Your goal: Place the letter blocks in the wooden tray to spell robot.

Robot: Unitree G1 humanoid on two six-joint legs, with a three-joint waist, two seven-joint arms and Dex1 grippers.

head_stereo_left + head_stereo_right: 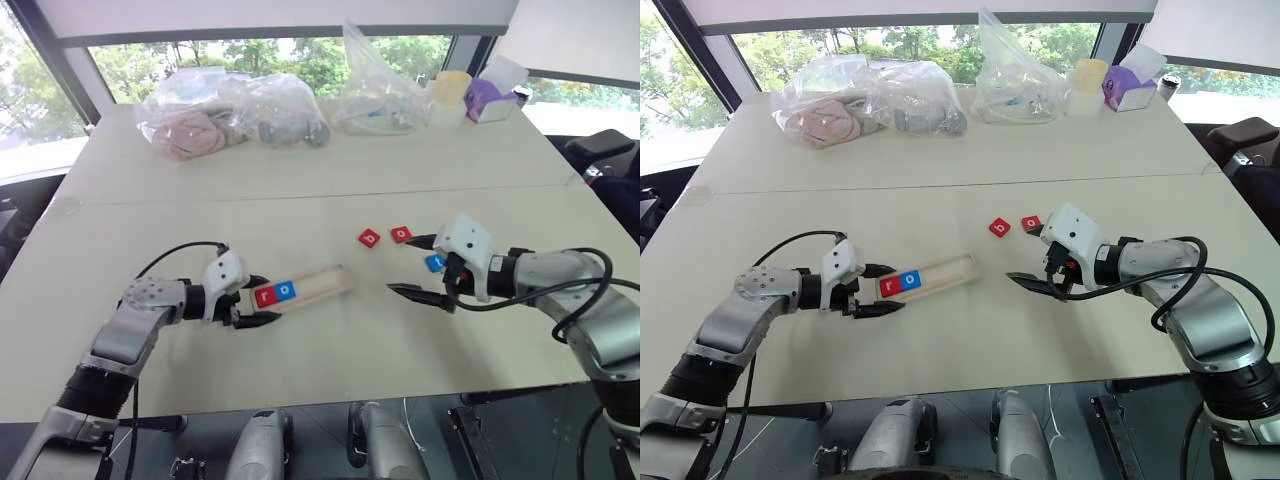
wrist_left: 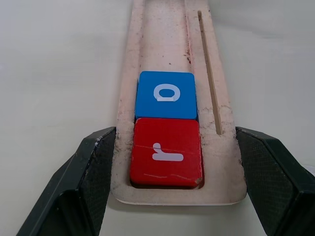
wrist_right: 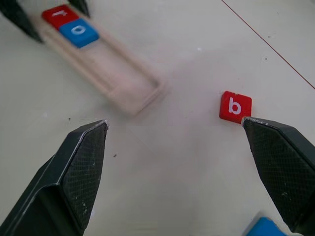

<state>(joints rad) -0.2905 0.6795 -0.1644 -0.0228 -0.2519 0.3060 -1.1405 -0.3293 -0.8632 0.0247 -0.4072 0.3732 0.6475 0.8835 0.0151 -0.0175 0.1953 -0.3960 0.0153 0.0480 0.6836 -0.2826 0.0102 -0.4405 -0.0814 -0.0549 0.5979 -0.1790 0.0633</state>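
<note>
The spelling is judged to be two letters along: the red r block (image 1: 265, 295) and the blue o block (image 1: 287, 290) are seated touching at the near end of the wooden tray (image 1: 320, 283), and the rest of its channel is left bare. That end is straddled by the left gripper (image 1: 268, 300), whose fingers appear to be pressed against the tray's outer rims, though contact on one side cannot be fully confirmed. The right gripper (image 1: 401, 265) is held spread wide and empty well above the table (image 1: 300, 370), with the red b block (image 1: 369, 238) just beside one fingertip. The b is called for next; the red o block (image 1: 401, 234) and blue t block (image 1: 435, 263) lie close by, so a clean, narrow approach is needed. Open tabletop is left between b and tray.
</note>
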